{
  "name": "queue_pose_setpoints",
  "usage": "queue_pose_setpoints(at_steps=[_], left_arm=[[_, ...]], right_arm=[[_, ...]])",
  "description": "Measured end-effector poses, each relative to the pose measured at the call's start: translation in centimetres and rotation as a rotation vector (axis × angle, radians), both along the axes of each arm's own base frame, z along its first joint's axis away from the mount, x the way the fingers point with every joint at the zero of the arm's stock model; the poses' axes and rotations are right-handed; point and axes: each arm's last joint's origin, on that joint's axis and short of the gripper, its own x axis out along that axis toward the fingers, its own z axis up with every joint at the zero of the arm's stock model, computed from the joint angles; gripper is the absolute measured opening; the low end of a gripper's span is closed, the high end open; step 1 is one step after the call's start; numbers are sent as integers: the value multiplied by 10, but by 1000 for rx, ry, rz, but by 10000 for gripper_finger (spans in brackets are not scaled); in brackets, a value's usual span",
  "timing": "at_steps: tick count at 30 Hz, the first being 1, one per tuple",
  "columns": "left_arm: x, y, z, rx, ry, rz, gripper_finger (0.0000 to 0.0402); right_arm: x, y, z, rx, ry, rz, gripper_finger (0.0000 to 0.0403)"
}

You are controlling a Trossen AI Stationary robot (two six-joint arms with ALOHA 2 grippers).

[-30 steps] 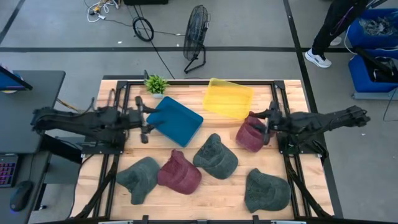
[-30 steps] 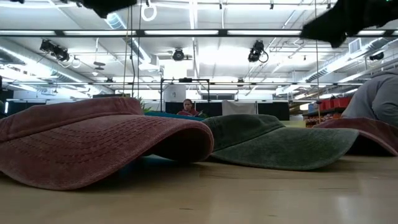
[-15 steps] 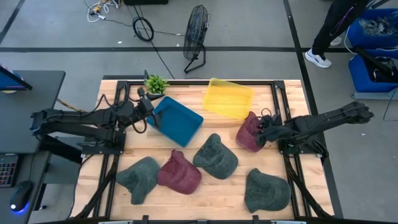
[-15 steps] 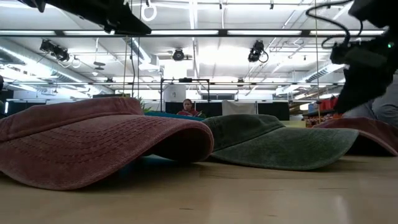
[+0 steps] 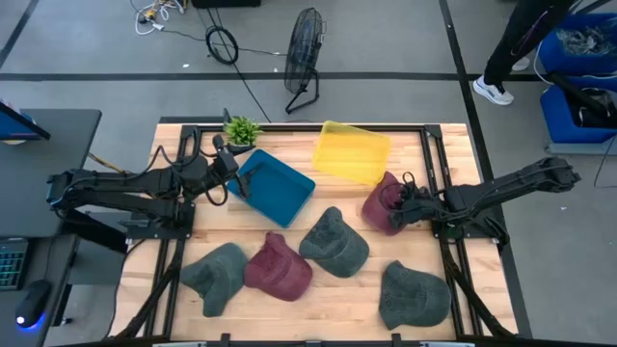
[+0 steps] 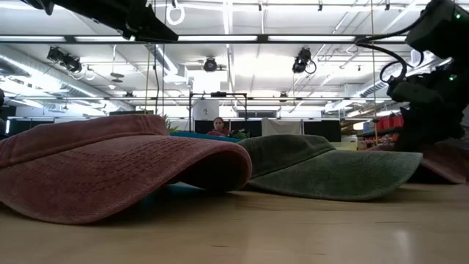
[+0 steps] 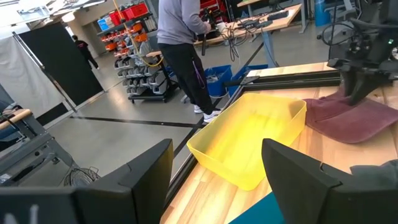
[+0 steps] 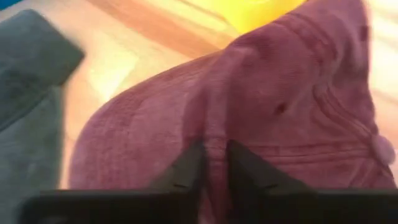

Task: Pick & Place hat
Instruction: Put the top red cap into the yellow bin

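A maroon hat [image 5: 381, 204] lies on the table beside the yellow bin [image 5: 354, 151], its brim away from that bin. My right gripper [image 5: 401, 208] is down on it from the right and shut on its cloth [image 8: 214, 163]. In the low view that arm [image 6: 432, 81] stands over the hat [image 6: 448, 160] at the right. My left gripper [image 5: 229, 166] hovers open over the far left corner of the blue bin [image 5: 277, 188]; its fingers [image 7: 142, 171] hold nothing. My right gripper pinches a raised fold of the maroon hat's crown [image 8: 211, 134] between its two fingers [image 8: 185, 169]. It comes slanting down from the table's right side. The hat's crown and brim lie on the table.
A second maroon hat [image 5: 278, 267] and three dark green hats [image 5: 335, 241], [image 5: 214, 275], [image 5: 415, 294] lie across the near half of the table. A small plant [image 5: 242, 130] stands at the far left. A person [image 7: 180, 37] stands beyond the table.
My right gripper has dropped onto the maroon hat and taken hold of its crown; the hat has shifted slightly left. My left gripper has drawn toward the far edge, over the blue bin's corner.
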Motion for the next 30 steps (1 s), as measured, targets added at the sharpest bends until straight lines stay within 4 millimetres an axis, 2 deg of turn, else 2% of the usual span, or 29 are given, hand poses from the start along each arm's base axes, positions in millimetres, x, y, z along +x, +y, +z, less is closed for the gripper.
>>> queue_pose_setpoints(at_steps=[2, 4, 9, 13, 15, 17, 20, 23, 26, 30], left_arm=[[0, 0, 0, 0, 0, 0, 252], [0, 0, 0, 0, 0, 0, 252], [0, 0, 0, 0, -1, 0, 252], [0, 0, 0, -9, -10, 1, 252], [0, 0, 1, -13, -20, 2, 252], [0, 0, 2, -13, -30, 1, 252], [0, 0, 4, -15, -56, 2, 252], [0, 0, 5, -14, -67, 2, 252], [0, 0, 5, -14, -73, 1, 252], [0, 0, 6, -13, -82, 1, 252]], right_arm=[[3, 3, 7, 74, -14, 20, 15], [7, 5, 18, 152, -26, 13, 20], [19, 8, 72, 188, -123, 14, 8], [27, 6, 119, 43, -261, 45, 13], [28, 3, 139, -117, -313, 39, 15], [28, -3, 152, -312, -335, -48, 13], [27, -13, 159, -573, -343, -284, 9], [30, -23, 151, -724, -313, -492, 8], [40, -35, 137, -774, -333, -670, 8], [59, -52, 121, -735, -355, -751, 8]])
